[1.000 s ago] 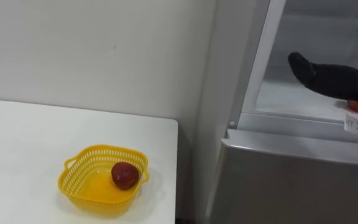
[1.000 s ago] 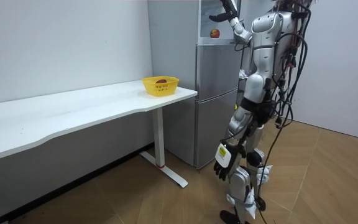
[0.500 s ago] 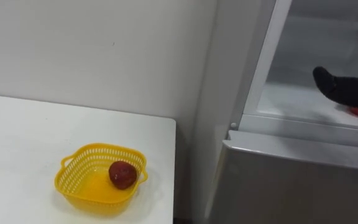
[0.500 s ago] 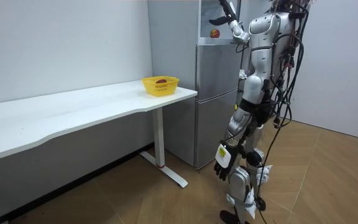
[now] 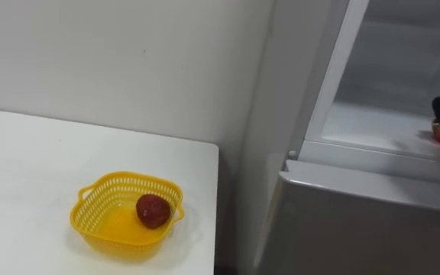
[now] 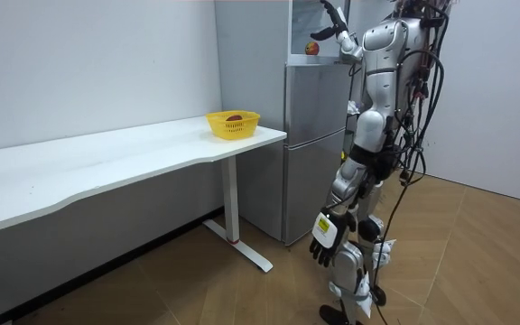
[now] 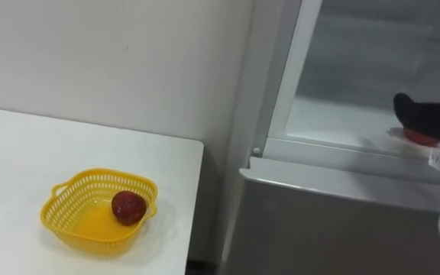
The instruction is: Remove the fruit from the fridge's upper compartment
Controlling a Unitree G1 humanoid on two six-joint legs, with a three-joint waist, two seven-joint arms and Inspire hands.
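The right robot hand (image 7: 431, 116) is laid over the top of a red fruit (image 7: 421, 138); it is not closed on it. The fruit is seen on the floor of the open upper fridge compartment (image 7: 342, 114), near its front edge. To the left, a yellow basket (image 7: 66, 200) holding a dark red fruit (image 7: 128, 207) is set near the corner of the white surface (image 7: 21, 149). The left robot hand (image 6: 323, 244) is hung at the robot's side, relaxed and empty.

R hand (image 7: 426, 116) up (arm extended), L hand (image 6: 325, 244) hanging relaxed
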